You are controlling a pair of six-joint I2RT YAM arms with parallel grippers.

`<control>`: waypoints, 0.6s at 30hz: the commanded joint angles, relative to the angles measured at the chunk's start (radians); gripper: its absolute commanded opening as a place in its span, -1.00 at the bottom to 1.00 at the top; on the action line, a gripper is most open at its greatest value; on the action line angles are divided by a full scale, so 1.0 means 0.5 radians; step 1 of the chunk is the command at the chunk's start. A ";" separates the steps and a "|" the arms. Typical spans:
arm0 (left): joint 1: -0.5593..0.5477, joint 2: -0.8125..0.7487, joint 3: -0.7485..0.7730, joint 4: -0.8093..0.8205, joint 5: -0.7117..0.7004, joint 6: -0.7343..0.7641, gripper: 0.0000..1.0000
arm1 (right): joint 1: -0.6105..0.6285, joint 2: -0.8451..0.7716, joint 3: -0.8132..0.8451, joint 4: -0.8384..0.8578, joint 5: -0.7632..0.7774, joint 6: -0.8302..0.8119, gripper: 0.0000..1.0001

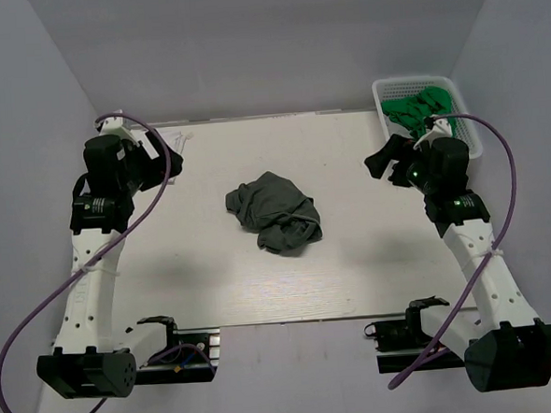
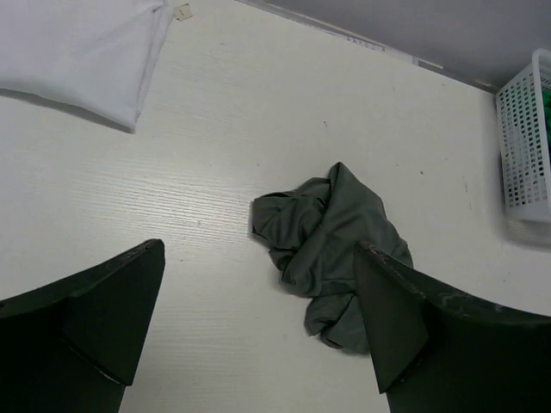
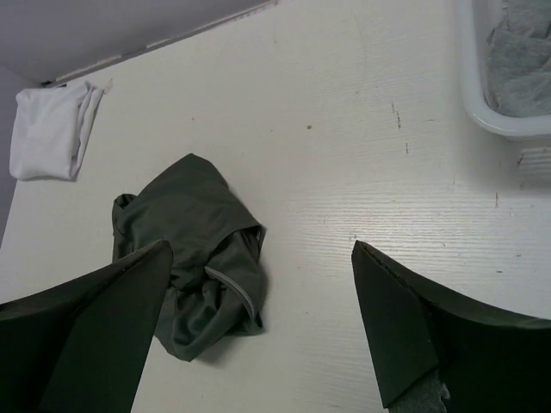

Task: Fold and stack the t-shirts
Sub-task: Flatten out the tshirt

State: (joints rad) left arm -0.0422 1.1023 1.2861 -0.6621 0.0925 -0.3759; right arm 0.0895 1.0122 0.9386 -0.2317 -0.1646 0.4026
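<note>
A dark olive-grey t-shirt [image 1: 274, 212] lies crumpled in a heap at the middle of the table; it also shows in the left wrist view [image 2: 331, 237] and in the right wrist view [image 3: 194, 249]. The white t-shirt [image 2: 77, 52] lies folded flat at the back left corner [image 3: 52, 129], largely hidden behind my left arm in the top view. My left gripper [image 1: 168, 157] hovers at the back left, open and empty [image 2: 260, 248]. Held above the table's right side, my right gripper [image 1: 385, 158] is open too, with nothing in it [image 3: 262, 247]. Both stand well apart from the olive shirt.
A white mesh basket [image 1: 387, 87] holding green items [image 1: 424, 108] stands at the back right corner, just behind my right gripper, and shows in both wrist views [image 2: 525, 146] [image 3: 499, 120]. Grey walls close in the table at the back and sides.
</note>
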 commanded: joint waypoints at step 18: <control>-0.311 0.575 -0.385 0.256 0.460 -0.067 1.00 | 0.152 0.568 0.105 -0.393 -0.017 -0.090 0.81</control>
State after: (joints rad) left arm -0.1486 1.3571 1.1080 -0.5831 0.3073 -0.4046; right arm 0.1139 1.2446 0.9321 -0.3878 -0.0784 0.3981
